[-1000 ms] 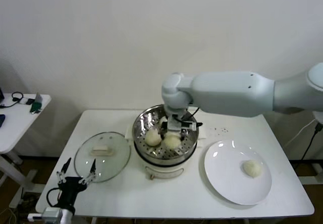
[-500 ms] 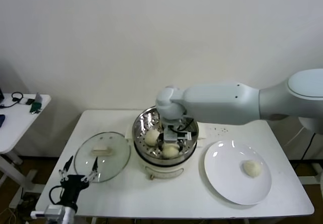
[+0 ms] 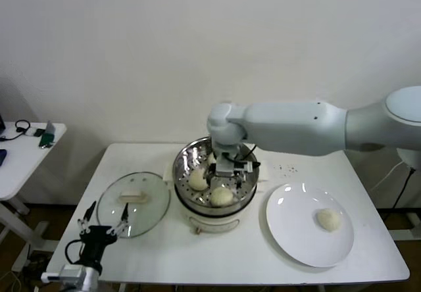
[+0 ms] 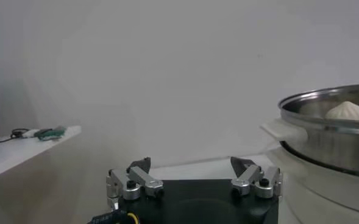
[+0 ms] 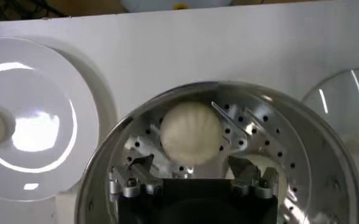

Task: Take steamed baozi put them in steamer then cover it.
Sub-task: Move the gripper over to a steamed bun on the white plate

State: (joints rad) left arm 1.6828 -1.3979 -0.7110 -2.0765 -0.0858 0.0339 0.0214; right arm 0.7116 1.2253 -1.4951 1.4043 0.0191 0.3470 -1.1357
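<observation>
I see three cream-white baozi [image 3: 210, 188] lying on the perforated floor of the open shiny steamer [image 3: 189, 206] at mid-desk, a fourth baozi [image 3: 329, 219] apart on its right, and the glass cover [image 3: 133, 204] flat, handle up, beside its left.

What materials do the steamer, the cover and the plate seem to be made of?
Steamer: apparently polished stainless steel; its wall mirrors light and its floor is perforated. It sits on a cream-white base, possibly plastic.
Cover: clear, probably glass; the table shows through it. Its handle is cream-white.
Plate: glossy white, with bright highlights; ceramic or plastic, I cannot tell.
</observation>
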